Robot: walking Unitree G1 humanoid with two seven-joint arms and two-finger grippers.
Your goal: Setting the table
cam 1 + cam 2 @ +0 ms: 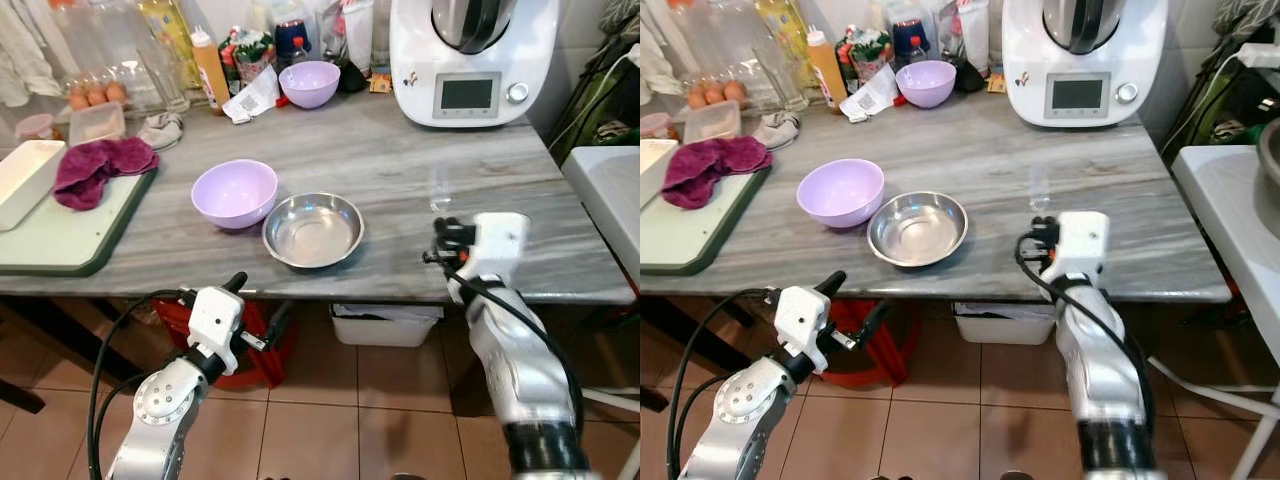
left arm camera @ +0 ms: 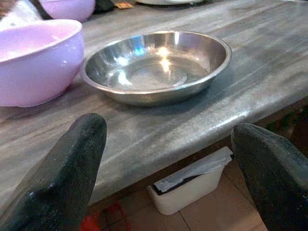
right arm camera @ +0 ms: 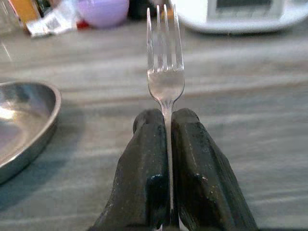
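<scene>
A steel bowl (image 1: 313, 230) sits near the front edge of the grey table (image 1: 400, 160), touching a lilac bowl (image 1: 234, 192) on its left. A second lilac bowl (image 1: 309, 83) stands at the back. My right gripper (image 1: 438, 238) is over the table's front edge, to the right of the steel bowl, shut on a metal fork (image 3: 165, 72) whose tines point away across the table. My left gripper (image 1: 258, 305) hangs open at the table edge in front of the steel bowl (image 2: 156, 65), with nothing between its fingers (image 2: 72, 168).
A white kitchen machine (image 1: 470, 60) stands at the back right, with bottles and eggs along the back left. A green board (image 1: 60, 235) with a purple cloth (image 1: 100, 165) and a white dish (image 1: 25, 180) lie at the left. A white bin (image 1: 385, 325) sits under the table.
</scene>
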